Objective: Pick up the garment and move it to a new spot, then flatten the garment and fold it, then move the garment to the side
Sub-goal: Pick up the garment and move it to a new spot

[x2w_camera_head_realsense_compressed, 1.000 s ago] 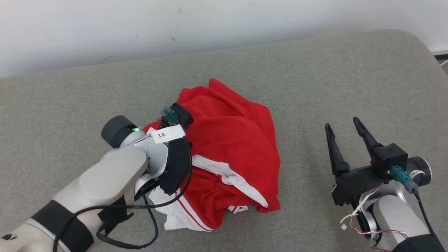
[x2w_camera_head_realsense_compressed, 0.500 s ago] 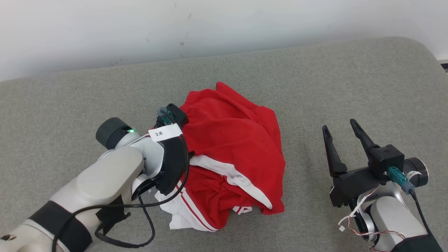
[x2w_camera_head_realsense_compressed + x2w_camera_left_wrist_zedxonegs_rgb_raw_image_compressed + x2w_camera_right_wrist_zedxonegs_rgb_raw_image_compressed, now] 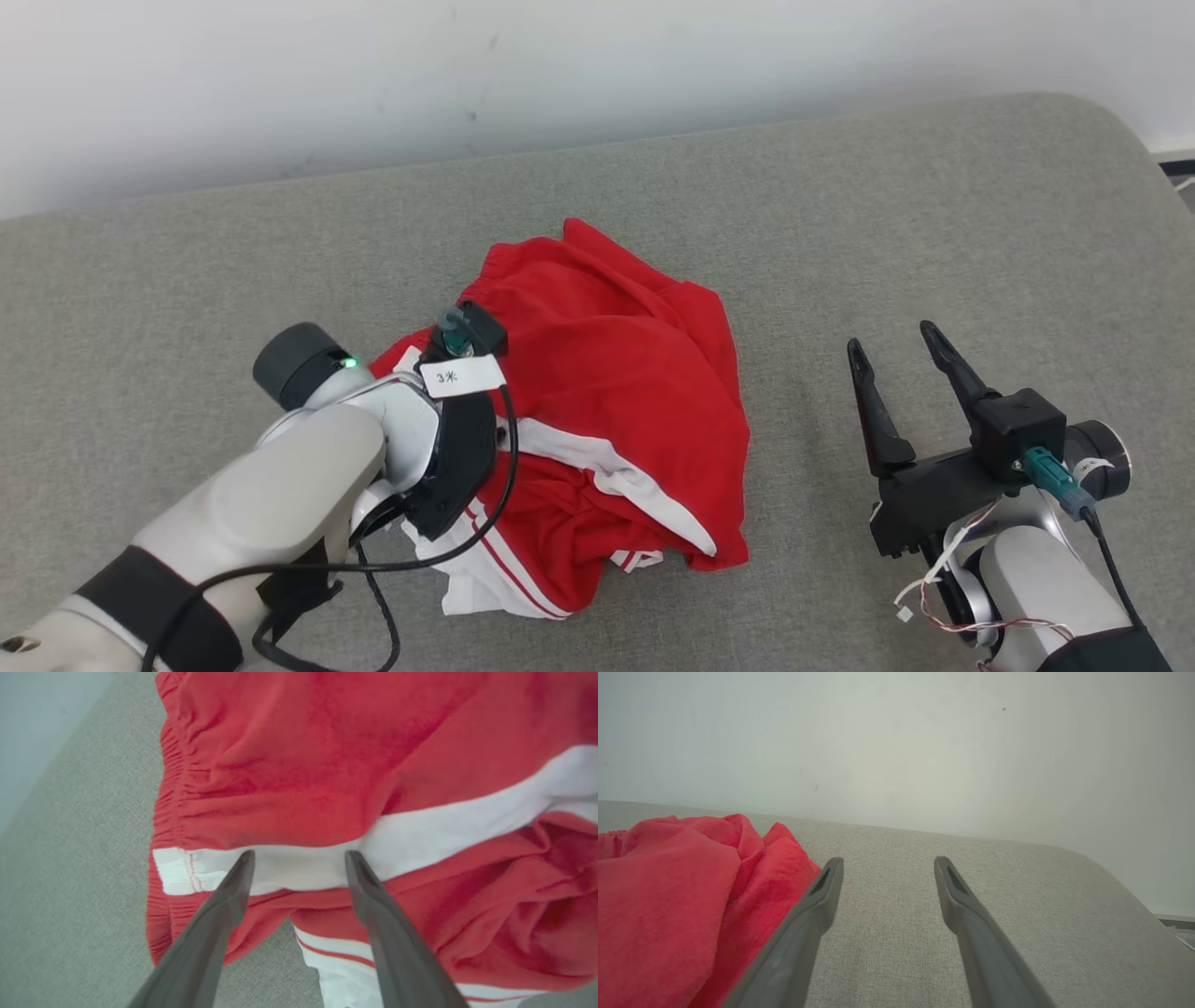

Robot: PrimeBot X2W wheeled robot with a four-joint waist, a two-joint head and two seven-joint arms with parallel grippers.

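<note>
1. The garment (image 3: 616,392), red shorts with white bands and thin red-and-white stripes, lies crumpled in a heap near the middle of the grey fabric-covered tabletop (image 3: 934,215); its gathered waistband sits at the heap's 11 o'clock edge
2. The left arm reaches in from 7 o'clock, and its wrist, which carries a white label (image 3: 460,376), hangs over the heap's 9 o'clock side
3. In the left wrist view the left claw (image 3: 299,858) is spread wide, both tips on or just above a white band of the garment with no cloth pinched between them; whether the tips actually touch the fabric is hard to tell
4. The right claw (image 3: 892,341) sits at 3 o'clock from the garment, well apart from it, fingers pointing to about 12 o'clock
5. The right claw is likewise spread wide and holds nothing; between its fingers (image 3: 822,896) lies bare tabletop, with the red heap off at 9 o'clock
6. A pale wall (image 3: 560,75) runs behind the tabletop at 12 o'clock
</note>
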